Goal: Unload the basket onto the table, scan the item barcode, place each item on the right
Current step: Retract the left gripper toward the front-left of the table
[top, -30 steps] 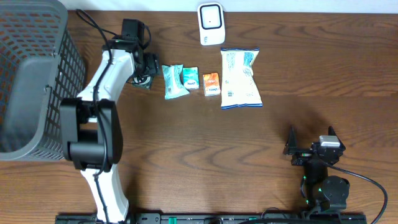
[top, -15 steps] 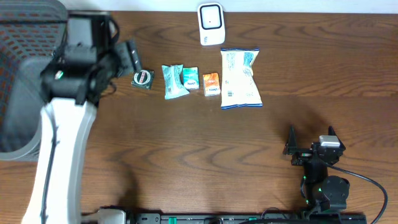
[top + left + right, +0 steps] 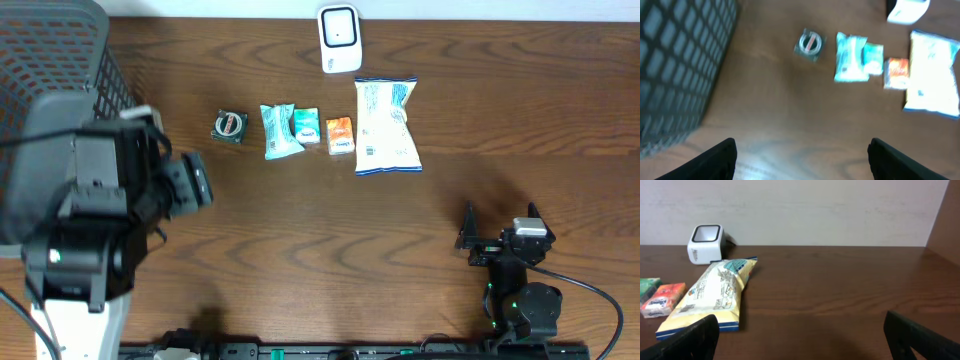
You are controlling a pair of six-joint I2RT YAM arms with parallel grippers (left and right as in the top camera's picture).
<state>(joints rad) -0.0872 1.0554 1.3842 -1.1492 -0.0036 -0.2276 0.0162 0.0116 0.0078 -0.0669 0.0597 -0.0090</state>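
While label print is unreadable, left gripper [image 3: 802,150] and right gripper [image 3: 802,330] sit spread and empty, tin [image 3: 229,126], packets [image 3: 280,130] and snack bag [image 3: 386,125] in a row beside the far scanner [image 3: 339,38].

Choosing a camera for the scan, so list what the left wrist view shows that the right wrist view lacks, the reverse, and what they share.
Left wrist only: the grey basket, the dark packet with a round label and the pale blue packet.
Right wrist only: the pale back wall.
Both: the white scanner, the large snack bag, the orange packet and the small green packet.
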